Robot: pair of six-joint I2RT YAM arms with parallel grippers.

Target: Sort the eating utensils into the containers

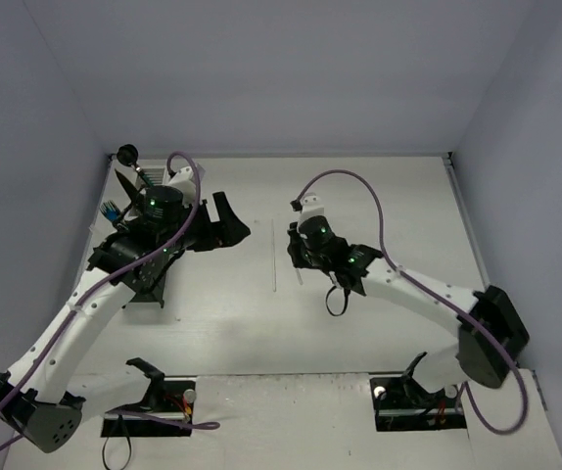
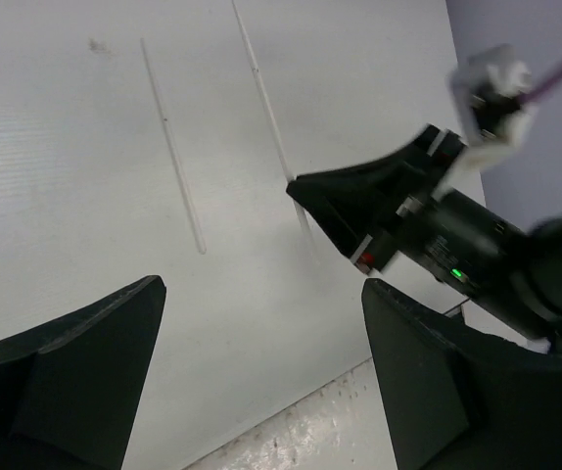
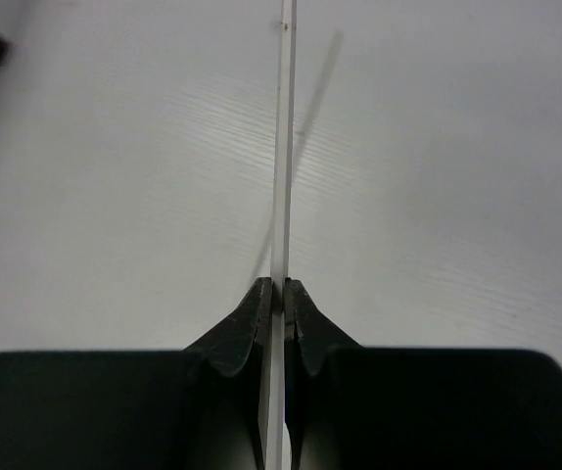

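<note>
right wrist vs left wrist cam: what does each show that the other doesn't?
Only right wrist: the right gripper visibly shut on a pale chopstick. Only left wrist: the left gripper open. Both: the right gripper, its chopstick, a second chopstick lying free, the white table.

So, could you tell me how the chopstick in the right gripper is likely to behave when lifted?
The chopstick runs straight from the shut right gripper without sagging: probably stiff and light. Pinched only at narrow fingertips, it might pivot or slip.
</note>
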